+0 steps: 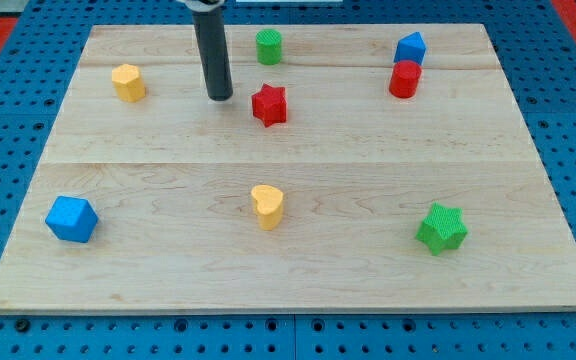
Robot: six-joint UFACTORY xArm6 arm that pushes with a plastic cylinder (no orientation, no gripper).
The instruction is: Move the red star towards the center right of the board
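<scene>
The red star (pixel 269 104) lies on the wooden board (pixel 298 170) in the upper middle. My tip (pixel 220 97) rests on the board just to the star's left, a small gap apart from it. The dark rod rises from the tip to the view's top edge. The board's centre right area lies far to the star's right and a little lower.
A green cylinder (pixel 269 46) stands above the star. A red cylinder (pixel 405 79) and a blue block (pixel 410 47) sit at the upper right. A yellow hexagon block (pixel 128 82) is at upper left, a blue cube lower left, a yellow heart (pixel 267 206) bottom middle, a green star (pixel 442 228) lower right.
</scene>
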